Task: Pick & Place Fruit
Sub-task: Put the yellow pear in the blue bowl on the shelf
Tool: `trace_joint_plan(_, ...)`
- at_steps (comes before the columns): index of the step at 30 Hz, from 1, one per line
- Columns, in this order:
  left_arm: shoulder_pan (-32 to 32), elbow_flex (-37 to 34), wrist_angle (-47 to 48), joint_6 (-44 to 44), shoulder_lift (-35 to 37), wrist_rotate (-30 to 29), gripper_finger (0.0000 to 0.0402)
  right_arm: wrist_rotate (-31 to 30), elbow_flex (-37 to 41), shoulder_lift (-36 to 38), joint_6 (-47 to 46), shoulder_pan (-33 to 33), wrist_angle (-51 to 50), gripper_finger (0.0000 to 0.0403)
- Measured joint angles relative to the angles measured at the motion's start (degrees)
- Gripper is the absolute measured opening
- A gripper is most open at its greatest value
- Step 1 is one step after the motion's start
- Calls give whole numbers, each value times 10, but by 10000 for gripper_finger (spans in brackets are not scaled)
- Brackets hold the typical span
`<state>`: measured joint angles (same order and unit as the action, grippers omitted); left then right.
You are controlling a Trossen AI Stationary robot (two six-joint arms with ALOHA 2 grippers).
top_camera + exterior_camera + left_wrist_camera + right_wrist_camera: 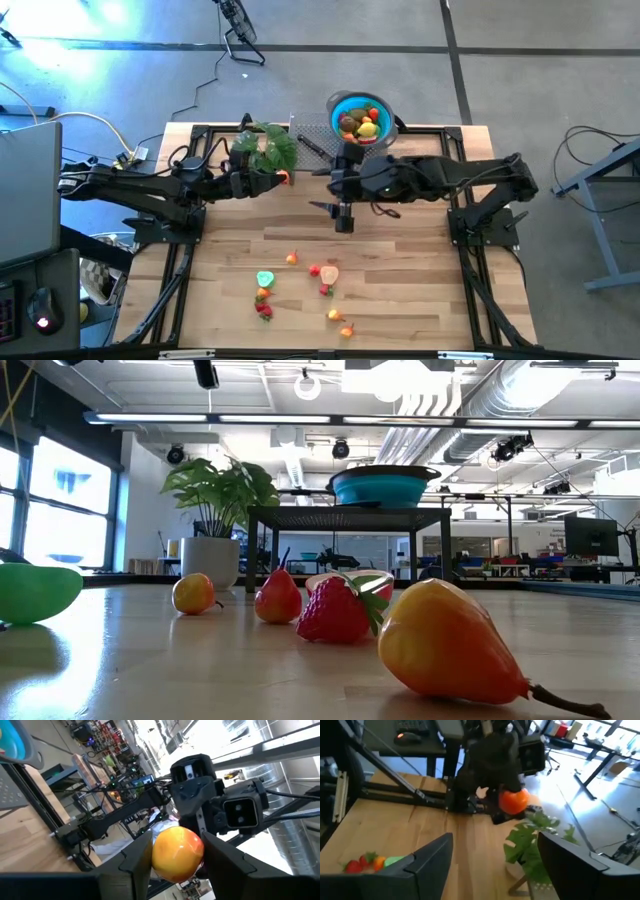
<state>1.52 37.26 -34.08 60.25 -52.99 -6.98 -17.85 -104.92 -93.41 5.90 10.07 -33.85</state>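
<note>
Currently, your left gripper clamps an orange fruit beside the leafy plant. Your right gripper hangs with fingers wide, nothing between them, just before the blue bowl of fruit. Loose fruits lie scattered on the near table.

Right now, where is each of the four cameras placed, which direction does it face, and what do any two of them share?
High view: overhead, looking down on table and both arms.
Low view: tabletop height, facing across pear and strawberry; no arm shows.
Left wrist view: past left gripper, shut on orange fruit, toward right arm.
Right wrist view: past open right gripper, toward left arm.
Shared: both wrist views show the orange fruit; high and low show blue bowl.
</note>
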Motion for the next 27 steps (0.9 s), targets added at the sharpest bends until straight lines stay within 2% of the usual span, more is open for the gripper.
trace_joint_plan(8, 0, 0, -3, -17, 0, 16, 155, 4, 1, -30, 16, -12, 41, 286)
trace_joint_plan(18, 0, 0, -26, -21, 0, 22, 155, 64, 0, -25, 0, -27, 74, 286)
trace_joint_plan(27, 0, 0, -22, -30, 0, 22, 155, 55, 0, -68, 30, -27, 114, 286)
